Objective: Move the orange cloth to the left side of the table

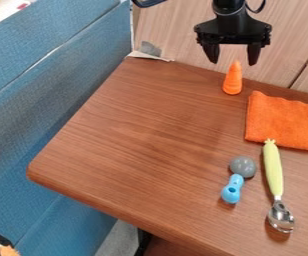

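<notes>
Spreading down the left of the view, well apart from the pincer (233,63), blue ribbed upholstery (56,100) runs alongside the worktop (130,130). Left of the pincer, at the worktop's far left corner, lies a flat pale scrap (146,55) beside a small grey patch. A light wood-grain panel (183,25) stands behind the pincer. The pincer itself hangs over the worktop's far edge, pointing down, released: its two fingers are spread, with nothing gripped between them. Just below its fingertips in the view, an orange cone (233,82) sits upright, narrow end up. Well below the pincer, towards the near side, a light blue toy piece (231,190) with a dark hole lies touching a grey rounded piece (243,166). To the right of these, also below the pincer, lies a spoon (280,217), its yellow-green handle (273,167) towards the pincer and its shiny metal bowl away from it. The orange cloth (281,121) lies flat on the worktop, below and to the right of the pincer and apart from it, a rough square whose near edge meets the tip of the handle.
</notes>
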Tool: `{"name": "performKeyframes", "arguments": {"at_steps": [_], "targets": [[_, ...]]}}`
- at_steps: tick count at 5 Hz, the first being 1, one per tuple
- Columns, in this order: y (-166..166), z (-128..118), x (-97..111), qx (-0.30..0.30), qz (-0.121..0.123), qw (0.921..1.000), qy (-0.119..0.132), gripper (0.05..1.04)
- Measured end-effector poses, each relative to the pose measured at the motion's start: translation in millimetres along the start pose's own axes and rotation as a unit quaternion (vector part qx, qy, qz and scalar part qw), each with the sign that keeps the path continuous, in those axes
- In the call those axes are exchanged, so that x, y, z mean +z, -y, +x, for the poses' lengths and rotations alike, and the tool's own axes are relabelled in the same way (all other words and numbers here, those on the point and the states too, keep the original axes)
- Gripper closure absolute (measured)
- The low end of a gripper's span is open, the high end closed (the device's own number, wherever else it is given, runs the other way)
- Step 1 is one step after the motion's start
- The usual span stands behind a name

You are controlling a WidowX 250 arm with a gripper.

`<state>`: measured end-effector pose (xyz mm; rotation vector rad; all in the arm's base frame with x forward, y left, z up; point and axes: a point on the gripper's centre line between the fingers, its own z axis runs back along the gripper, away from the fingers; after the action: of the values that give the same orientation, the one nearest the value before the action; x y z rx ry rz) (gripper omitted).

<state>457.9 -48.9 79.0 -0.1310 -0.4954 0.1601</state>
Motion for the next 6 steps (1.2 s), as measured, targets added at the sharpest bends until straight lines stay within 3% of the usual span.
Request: {"name": "performKeyframes", "arguments": {"at_steps": [1,4,5,6], "targets": [[-3,-11,-13,-0.001,0.004,0.9998,-0.019,0.082],[66,-38,-44,-0.082,-0.070,0.9919,-0.068,0.082],[90,-45,-55,-0.108,-0.071,0.9877,-0.089,0.082],[97,-46,-66,-0.118,-0.051,0.9847,-0.118,0.082]]}}
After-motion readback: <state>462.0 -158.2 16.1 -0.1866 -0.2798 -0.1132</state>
